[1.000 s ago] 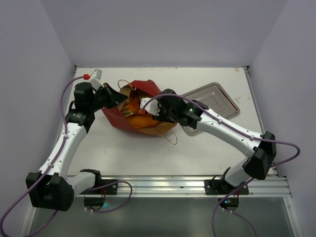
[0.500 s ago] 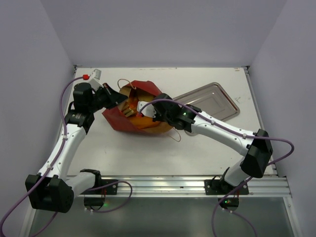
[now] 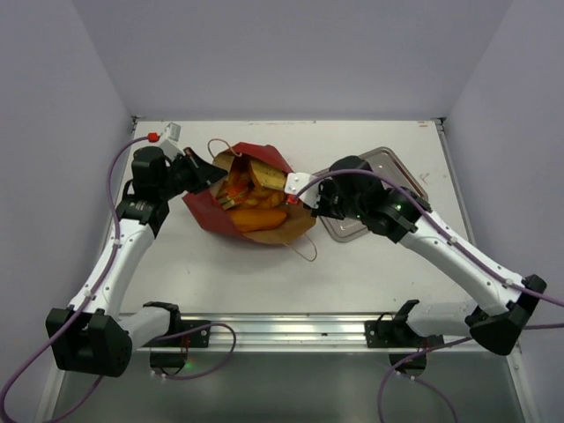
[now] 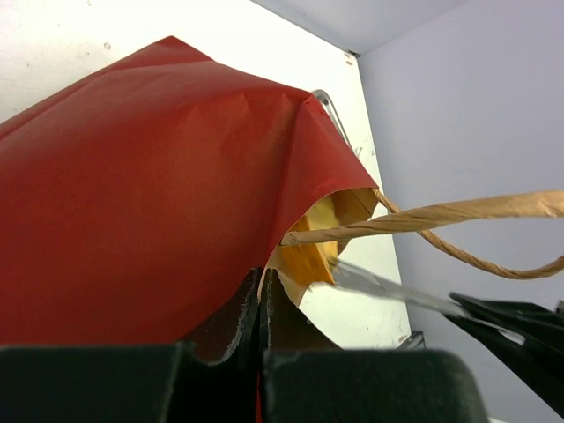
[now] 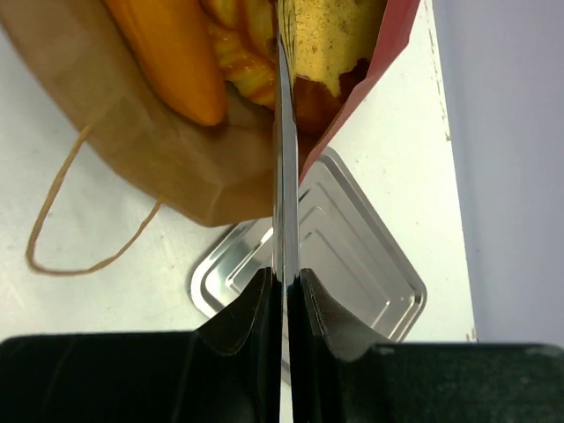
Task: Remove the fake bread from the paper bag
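The paper bag [image 3: 210, 211], red outside and brown inside, lies on its side with its mouth toward the right. My left gripper [image 3: 204, 172] is shut on the bag's red upper edge [image 4: 132, 176], jaws pinched [image 4: 262, 286]. Fake bread fills the mouth: an orange roll [image 3: 257, 218] [image 5: 172, 53] and a yellow-topped piece [image 3: 269, 174] [image 5: 330, 35]. My right gripper [image 3: 306, 197] [image 5: 284, 282] is shut on metal tongs [image 5: 284, 176], squeezed flat. The tongs [image 4: 388, 289] reach into the bag mouth. Their tips are out of view among the bread.
A steel tray [image 3: 397, 169] [image 5: 352, 264] lies right of the bag, partly under my right arm. The bag's string handle [image 3: 304, 247] [image 5: 53, 229] loops onto the table in front. Walls close in the table on three sides.
My right arm has pulled back to the right, from over the bag to its mouth, and its jaws have squeezed the tongs together. More bread shows in the bag. The left arm has stayed put.
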